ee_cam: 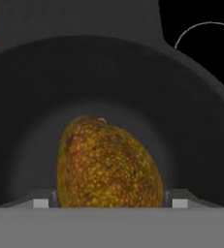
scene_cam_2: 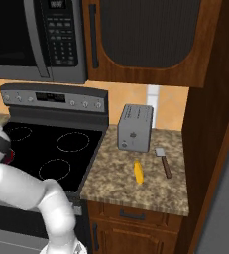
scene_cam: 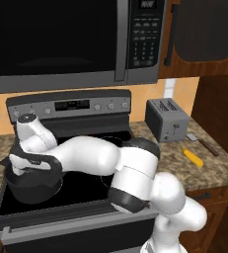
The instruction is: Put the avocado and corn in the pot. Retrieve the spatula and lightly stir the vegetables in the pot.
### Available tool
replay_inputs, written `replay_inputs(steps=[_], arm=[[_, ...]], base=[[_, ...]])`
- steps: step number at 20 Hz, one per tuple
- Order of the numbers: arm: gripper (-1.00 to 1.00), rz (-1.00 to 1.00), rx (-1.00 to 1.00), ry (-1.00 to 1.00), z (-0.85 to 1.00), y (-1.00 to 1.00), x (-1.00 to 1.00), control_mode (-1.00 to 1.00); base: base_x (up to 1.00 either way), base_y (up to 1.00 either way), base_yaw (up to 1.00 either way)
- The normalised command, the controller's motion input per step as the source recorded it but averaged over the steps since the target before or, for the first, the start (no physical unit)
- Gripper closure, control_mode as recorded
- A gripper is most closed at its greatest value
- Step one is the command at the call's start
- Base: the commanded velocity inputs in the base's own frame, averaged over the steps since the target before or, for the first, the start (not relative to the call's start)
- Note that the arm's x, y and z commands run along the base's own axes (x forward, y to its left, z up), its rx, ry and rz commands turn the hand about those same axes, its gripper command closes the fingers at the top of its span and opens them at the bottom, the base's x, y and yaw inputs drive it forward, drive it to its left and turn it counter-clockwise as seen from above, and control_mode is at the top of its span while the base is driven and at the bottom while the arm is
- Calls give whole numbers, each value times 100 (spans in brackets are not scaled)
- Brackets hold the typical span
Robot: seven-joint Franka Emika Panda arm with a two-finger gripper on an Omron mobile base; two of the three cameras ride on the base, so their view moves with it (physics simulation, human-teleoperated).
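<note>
Silver two-slot toaster (scene_cam_2: 134, 128) stands at back of speckled granite counter (scene_cam_2: 111, 181), right of black glass cooktop (scene_cam_2: 46, 149). One yellow corn cob (scene_cam_2: 138, 171) lies on the counter just in front of it; one brown-handled metal spatula (scene_cam_2: 163, 161) lies near the cob, apart from it. White arm folds low and left across the cooktop, hand over round dark grey pot (scene_cam: 32, 190) at front left. One mottled brown-green avocado (ee_cam: 108, 164) sits inside the pot, between the fingertips. Gripper (ee_cam: 108, 203) spread wide; whether it pinches the avocado, cannot tell
</note>
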Motion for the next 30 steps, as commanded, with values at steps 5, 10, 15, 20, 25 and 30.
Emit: replay_inputs(steps=[5, 10, 15, 20, 25, 30], arm=[[-100, 0, 0, 0, 0, 2, -16, -100], [-100, 0, 1, -11, 32, -10, -65, -100], [-100, -5, 8, -10, 72, -79, -77, -100], [-100, -18, 7, 0, 6, -100, -19, -100], [-100, -19, 7, 0, -23, -100, 0, -100], [-100, -19, 8, 3, -24, -100, 1, -100]], base=[[0, 0, 0], [0, 0, 0], [0, 0, 0], [0, 0, 0], [0, 0, 0], [0, 0, 0]])
